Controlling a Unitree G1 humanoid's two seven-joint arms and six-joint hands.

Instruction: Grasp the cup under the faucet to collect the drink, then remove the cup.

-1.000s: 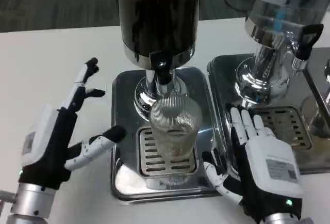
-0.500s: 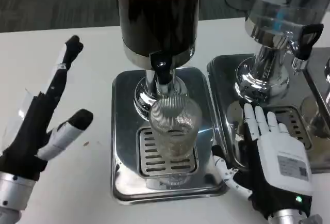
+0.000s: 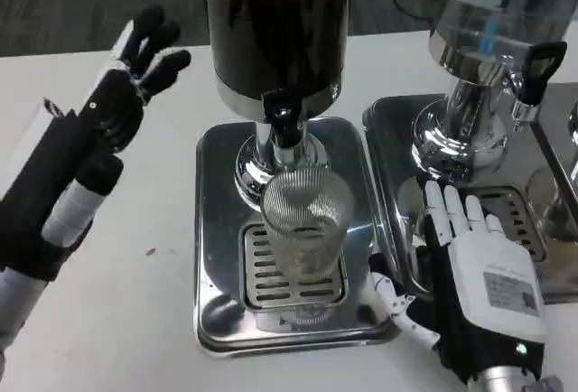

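Place: looking like an office break area.
Signs: grey carpet lying behind a white table; drink dispensers standing on steel trays.

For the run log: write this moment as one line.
cup: on drip tray grate under faucet, ungrasped | left hand: raised, holding nothing | right hand: open beside cup

Ribbed glass cup upright on drip tray grate, directly under dark dispenser's faucet. Right hand flat, fingers apart, just right of tray, holding nothing. Left hand raised far left, empty, well apart from cup.
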